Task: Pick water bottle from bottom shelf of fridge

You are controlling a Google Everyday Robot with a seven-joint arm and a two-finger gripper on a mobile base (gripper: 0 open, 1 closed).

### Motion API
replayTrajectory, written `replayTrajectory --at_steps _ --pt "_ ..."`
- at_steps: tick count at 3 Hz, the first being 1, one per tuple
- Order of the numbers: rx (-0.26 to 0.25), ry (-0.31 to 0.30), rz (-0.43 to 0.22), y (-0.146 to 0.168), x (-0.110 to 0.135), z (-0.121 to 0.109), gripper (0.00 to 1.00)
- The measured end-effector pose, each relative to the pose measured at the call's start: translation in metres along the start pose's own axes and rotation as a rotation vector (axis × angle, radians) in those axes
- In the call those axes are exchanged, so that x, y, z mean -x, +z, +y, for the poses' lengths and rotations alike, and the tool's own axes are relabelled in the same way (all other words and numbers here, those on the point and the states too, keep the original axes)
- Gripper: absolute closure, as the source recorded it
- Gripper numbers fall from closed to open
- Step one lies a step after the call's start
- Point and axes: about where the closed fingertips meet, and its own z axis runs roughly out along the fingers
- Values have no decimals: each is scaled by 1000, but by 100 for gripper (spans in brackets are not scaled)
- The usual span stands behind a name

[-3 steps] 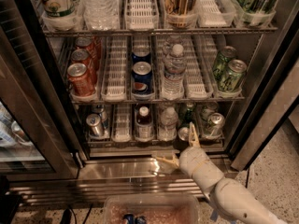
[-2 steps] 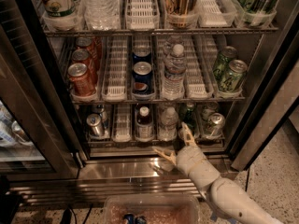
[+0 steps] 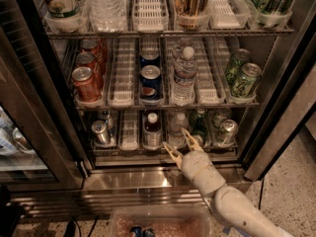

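Observation:
The fridge point(image 3: 44, 107) stands open in front of me. On its bottom shelf point(image 3: 129, 143) the clear water bottle point(image 3: 177, 126) with a white cap stands in the middle lane, right of a white-capped bottle of dark liquid point(image 3: 152, 130). My gripper point(image 3: 179, 143) is open, just in front of the shelf's front edge and a little below the water bottle. One fingertip point(image 3: 186, 132) is level with the bottle's lower right side, the other point(image 3: 167, 147) points left below it. It holds nothing. My white arm point(image 3: 232, 206) comes in from the lower right.
The bottom shelf also holds silver cans point(image 3: 101, 131) at left, a green bottle point(image 3: 199, 125) and a can point(image 3: 227, 131) at right. The middle shelf holds red cans point(image 3: 85, 83), blue cans point(image 3: 149, 80), a water bottle point(image 3: 183, 78) and green cans point(image 3: 243, 75). A bin point(image 3: 158, 223) sits below.
My gripper has moved left, from in front of the green bottle to in front of the water bottle. Its fingers stay spread.

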Motion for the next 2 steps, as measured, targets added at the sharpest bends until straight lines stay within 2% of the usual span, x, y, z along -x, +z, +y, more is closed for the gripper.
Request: replayTrajectory --at_steps 2 --pt "-60 -48 -46 5 14 -14 24"
